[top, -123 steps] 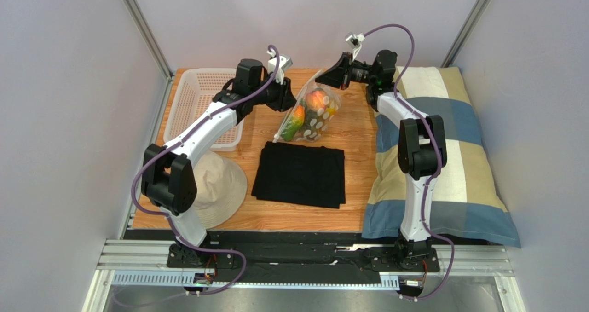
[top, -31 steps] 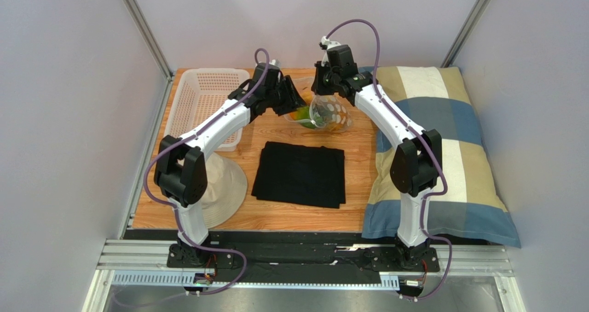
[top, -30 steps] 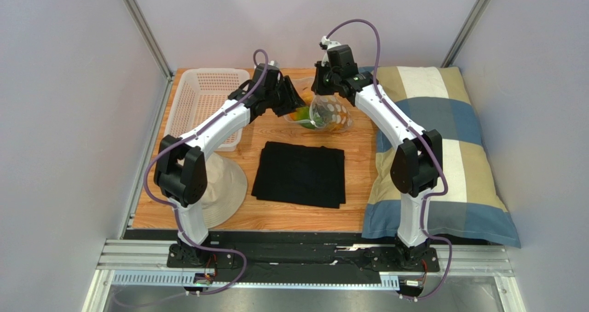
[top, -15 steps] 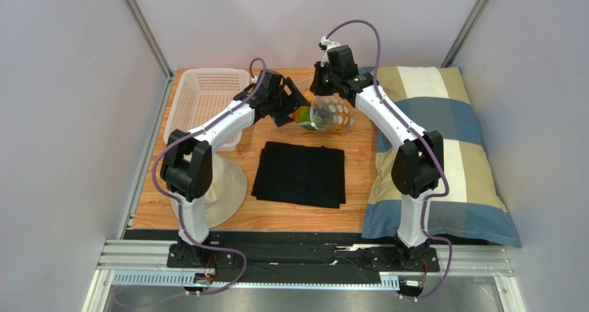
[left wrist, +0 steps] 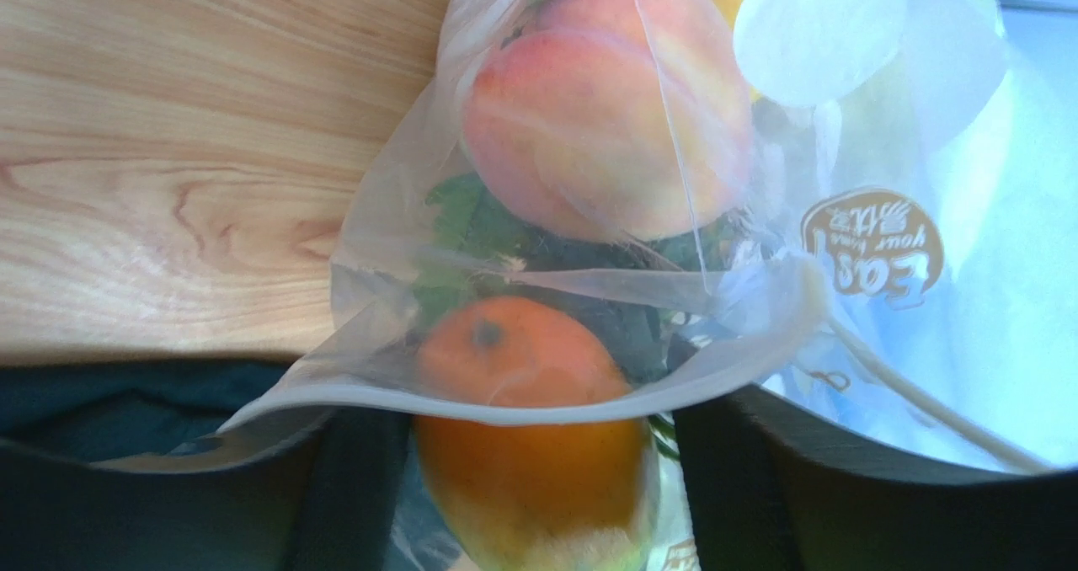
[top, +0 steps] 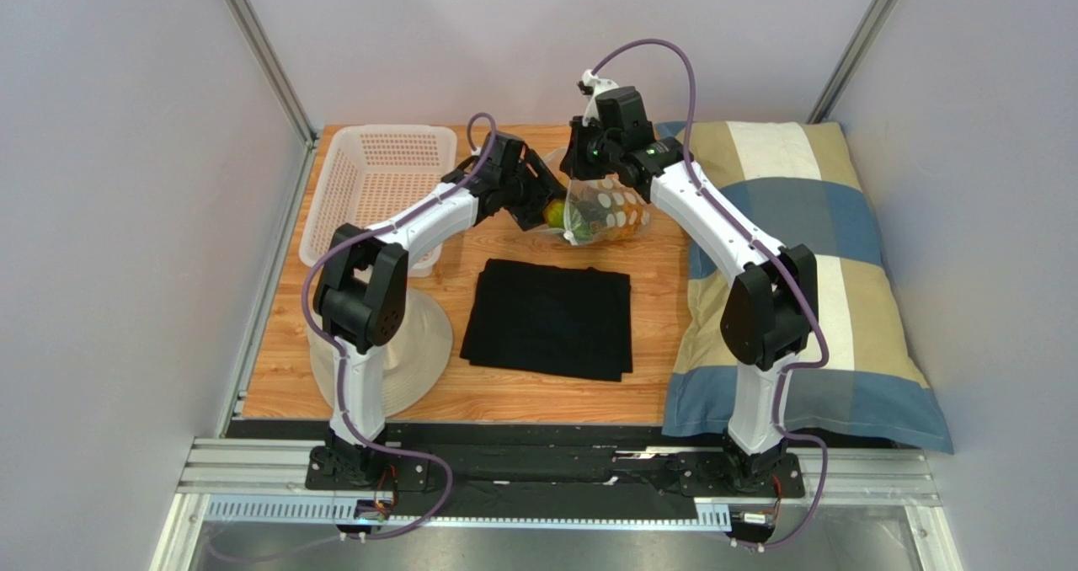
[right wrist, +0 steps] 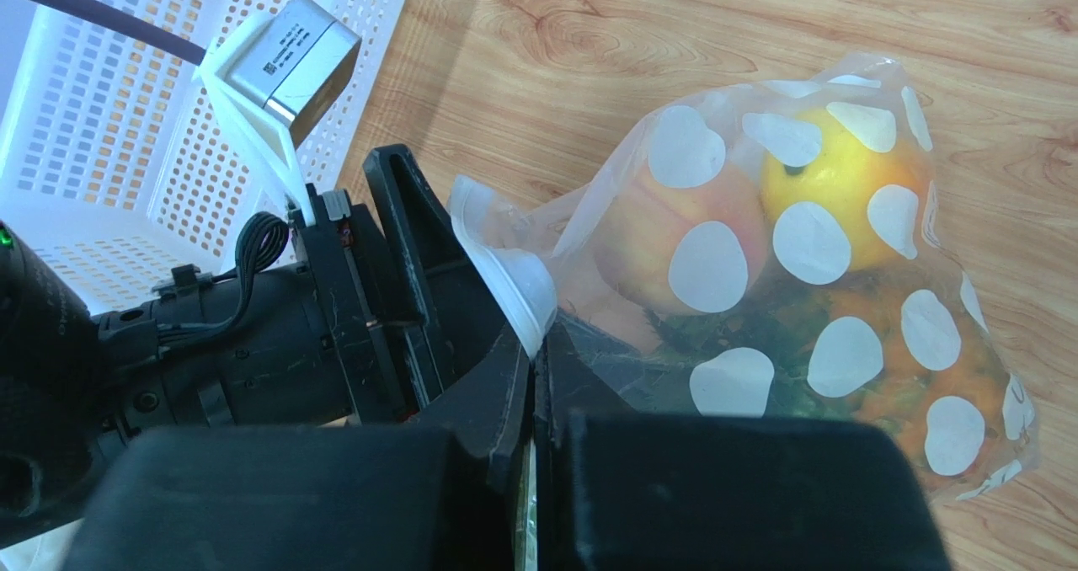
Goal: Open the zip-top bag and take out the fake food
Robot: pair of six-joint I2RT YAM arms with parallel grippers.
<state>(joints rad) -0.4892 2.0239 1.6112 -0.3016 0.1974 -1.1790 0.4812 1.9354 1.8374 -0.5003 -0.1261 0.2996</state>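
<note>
The zip-top bag lies on the wooden table with its mouth open toward the left. My right gripper is shut on the bag's upper rim, the jaws pressed together on the plastic. My left gripper is open at the bag's mouth. In the left wrist view its fingers stand on either side of the orange-green mango, with small gaps, and the bag's rim crosses over the mango. A peach, green leafy bits and a yellow lemon sit deeper inside.
A white perforated basket stands at the back left. A folded black cloth lies just in front of the bag. A beige hat is at the left front. A plaid pillow fills the right side.
The bag came down from being held up between both grippers to the table. In the last second my left gripper moved right into the bag's mouth, while my right kept hold of the rim.
</note>
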